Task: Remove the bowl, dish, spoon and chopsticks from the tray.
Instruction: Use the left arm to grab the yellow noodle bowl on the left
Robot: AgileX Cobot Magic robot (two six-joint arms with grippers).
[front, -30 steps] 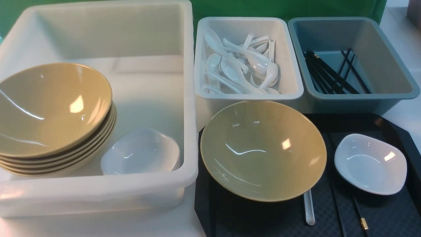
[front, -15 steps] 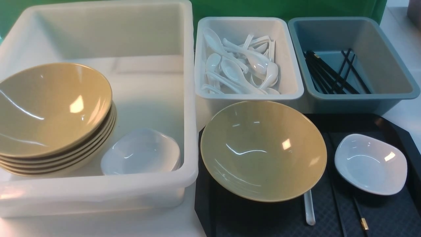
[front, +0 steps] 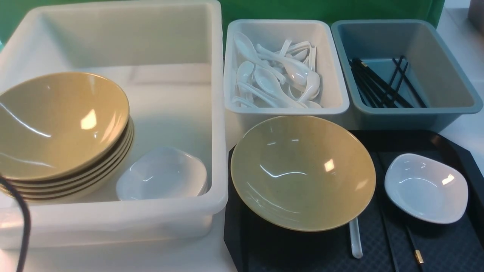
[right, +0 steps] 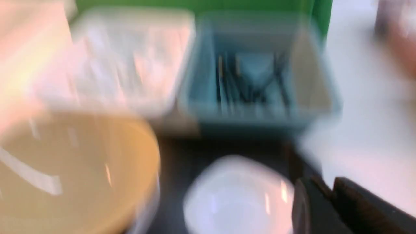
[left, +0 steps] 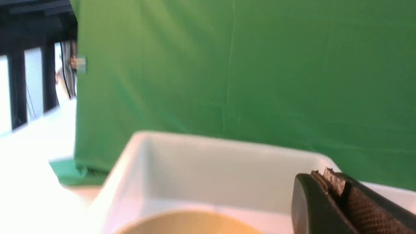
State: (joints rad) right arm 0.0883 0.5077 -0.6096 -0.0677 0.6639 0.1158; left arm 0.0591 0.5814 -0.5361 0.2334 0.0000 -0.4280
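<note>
Only a thin dark cable point(front: 25, 226) had entered lower left; clearing seemed unstarted, wide glossy olive-tan bowl point(front: 302, 172) probably needing a rim grasp next; left end effector point(left: 338, 204) and right end effector point(right: 328, 208) spreads could not be told.

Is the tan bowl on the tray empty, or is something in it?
Empty. Front view shows the bowl bare inside, only glare; the spoon lies outside, beneath its rim.

Left hand point(left: 341, 208), right hand point(right: 344, 208): partly visible.
</note>
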